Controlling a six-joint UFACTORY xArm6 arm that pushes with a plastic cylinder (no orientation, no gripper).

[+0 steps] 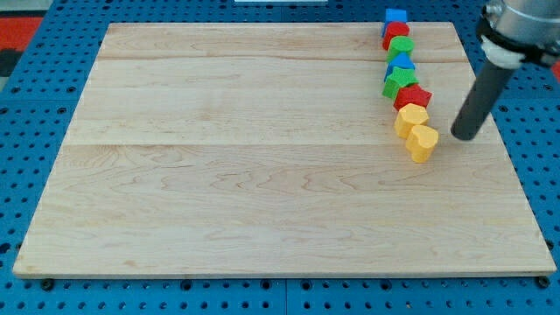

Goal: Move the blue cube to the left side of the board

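Backdrop: blue pegboard (26,52) all around, with a pale wooden board (245,157) lying on it.
Arm pose: the rod (479,101) comes down from the view's top right, leaning a little, under a grey and white housing (516,26).
My tip: (465,136) sits on the board just to the view's right of the yellow blocks, near them but with a gap, so not touching (no fingers on this rig, nothing is grasped).
Block count: eight, packed in one column near the view's right edge.
Blue: two, the blue cube (395,17) at the very top of the column and a second blue block (402,63) mid-column, shape hard to make out.
Red: two, a red block (395,33) right under the cube and a red star (413,95).
Green: two, a green round block (401,45) and a green star (399,81).
Yellow: two, a yellow block (409,116) and a yellow heart (423,140) at the bottom.
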